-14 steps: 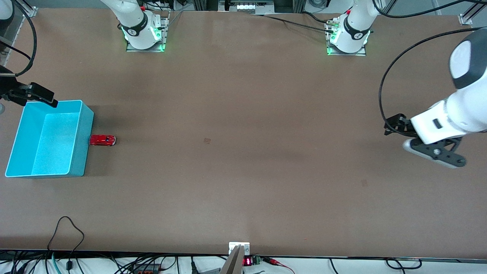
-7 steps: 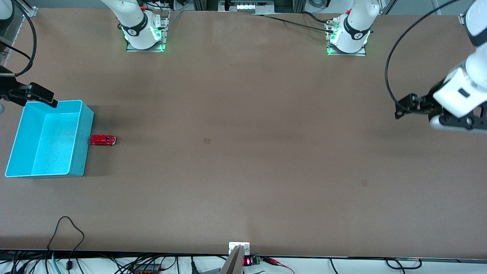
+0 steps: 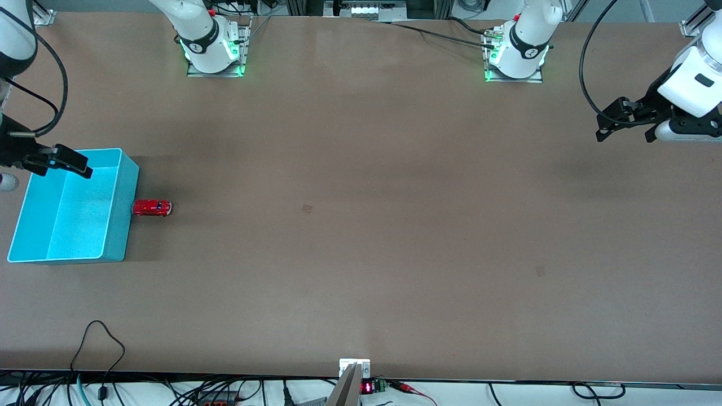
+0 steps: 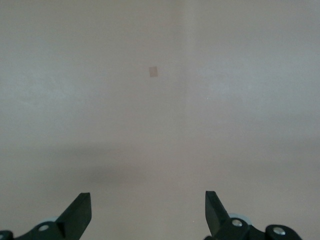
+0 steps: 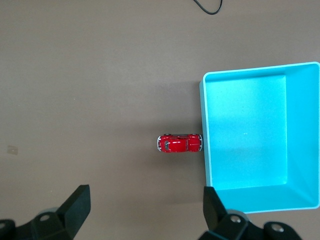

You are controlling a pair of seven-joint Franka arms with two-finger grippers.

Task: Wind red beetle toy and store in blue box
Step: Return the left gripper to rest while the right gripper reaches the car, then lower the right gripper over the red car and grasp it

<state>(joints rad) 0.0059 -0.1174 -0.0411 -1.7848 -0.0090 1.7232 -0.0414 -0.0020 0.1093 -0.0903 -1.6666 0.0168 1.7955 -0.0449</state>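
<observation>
The red beetle toy [image 3: 152, 207] stands on the brown table with one end against the outer wall of the blue box [image 3: 73, 206], on the side toward the left arm. The box holds nothing. My right gripper [image 3: 59, 162] hangs open and empty over the box's corner that lies farther from the front camera. In the right wrist view the toy [image 5: 179, 143] and the box [image 5: 250, 130] lie well below that gripper [image 5: 146, 200]. My left gripper [image 3: 606, 123] is open and empty, held up in the air over the left arm's end of the table; its wrist view [image 4: 147, 200] shows only bare table.
A small pale mark [image 3: 307, 208] lies mid-table and shows in the left wrist view [image 4: 153, 72]. A black cable loop [image 3: 98, 338] lies near the front edge. The bases [image 3: 214, 51] [image 3: 516, 53] of two other arms stand along the edge farthest from the front camera.
My left arm has swung up and toward its base, away from the front camera. My right gripper has shifted slightly over the box corner. The toy and box have not moved.
</observation>
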